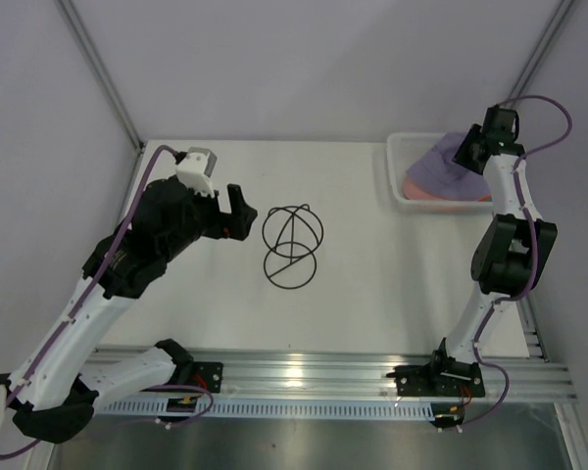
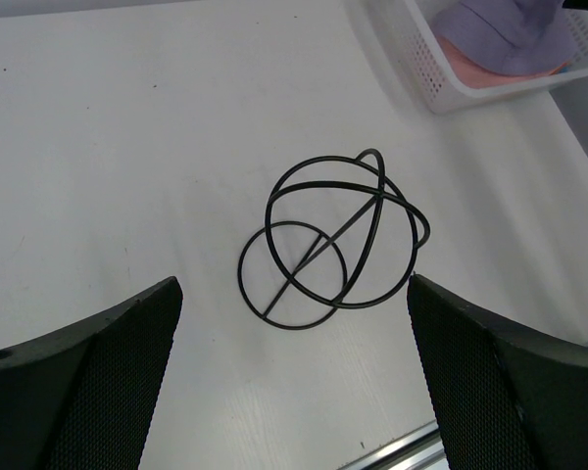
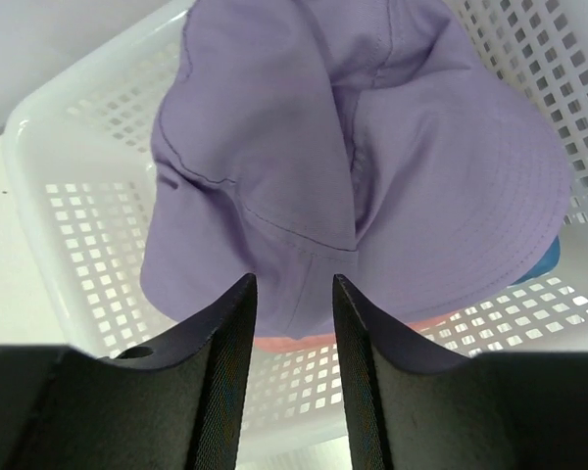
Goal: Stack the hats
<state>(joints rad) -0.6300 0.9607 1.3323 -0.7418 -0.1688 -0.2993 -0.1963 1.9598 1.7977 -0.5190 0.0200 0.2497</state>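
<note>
A lavender hat lies on top of a pile in the white mesh basket at the back right of the table. Under it a pink edge and a bit of the blue hat show; I cannot pick out an orange hat. The lavender hat and the pink one also show in the top view. My right gripper hovers over the lavender hat's near brim, jaws apart by a narrow gap, holding nothing. My left gripper is wide open and empty.
A black wire head-shaped stand sits at mid-table just right of the left gripper; it also shows in the left wrist view. The basket stands against the back right corner. Grey walls enclose the table; a metal rail runs along the near edge.
</note>
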